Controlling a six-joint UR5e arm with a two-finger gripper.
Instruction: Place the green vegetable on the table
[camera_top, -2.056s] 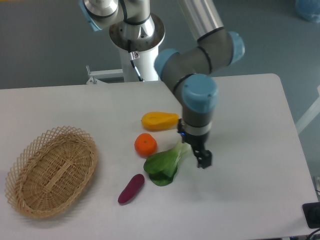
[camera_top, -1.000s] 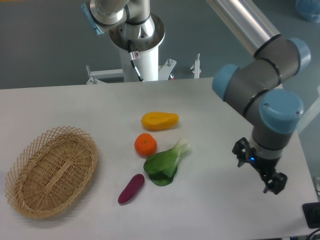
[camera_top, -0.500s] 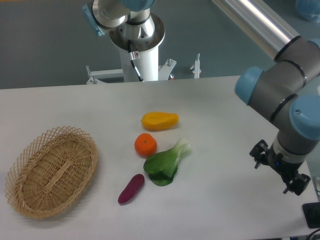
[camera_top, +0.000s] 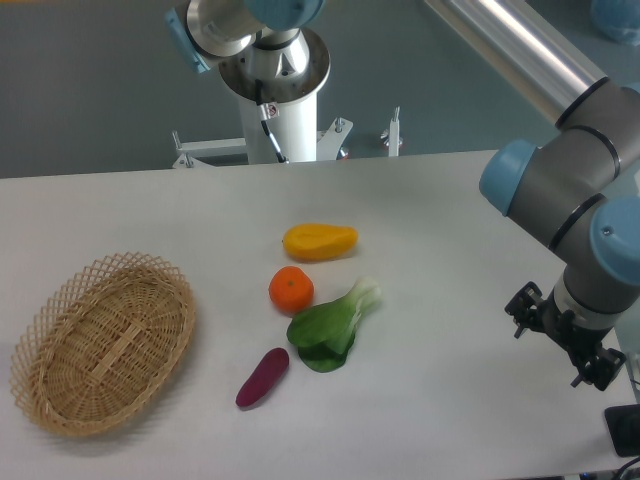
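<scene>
**White table, vegetable lying free, arm off at the right edge**

White and broad, the table (camera_top: 460, 220) carries everything here. Above its right side hangs the arm (camera_top: 560, 190), grey with pale blue joint caps, its silver upper tube running out of the top of the picture. The arm's white base column (camera_top: 275, 110) stands behind the far edge.

The wicker basket (camera_top: 100, 340) sits at the left, an open oval weave, and I see nothing inside it.

Near the middle of the table lies the green vegetable (camera_top: 333, 325), flat on the surface, dark leaves toward the front and pale stem end pointing back and to the right. Nothing holds it. Just behind and to its left is the orange (camera_top: 291, 289), very close to the leaves; whether they touch I can't tell. Farther back lies a yellow fruit (camera_top: 319, 241), on its side. In front and to the left of the leaves rests the purple piece (camera_top: 262, 377), slanted, just clear of them.

The gripper (camera_top: 562, 338) is well apart from the vegetable, well above the table's right edge. Its black fingers look spread, with nothing between them. Nothing stands in the open stretch between it and the vegetable.
</scene>
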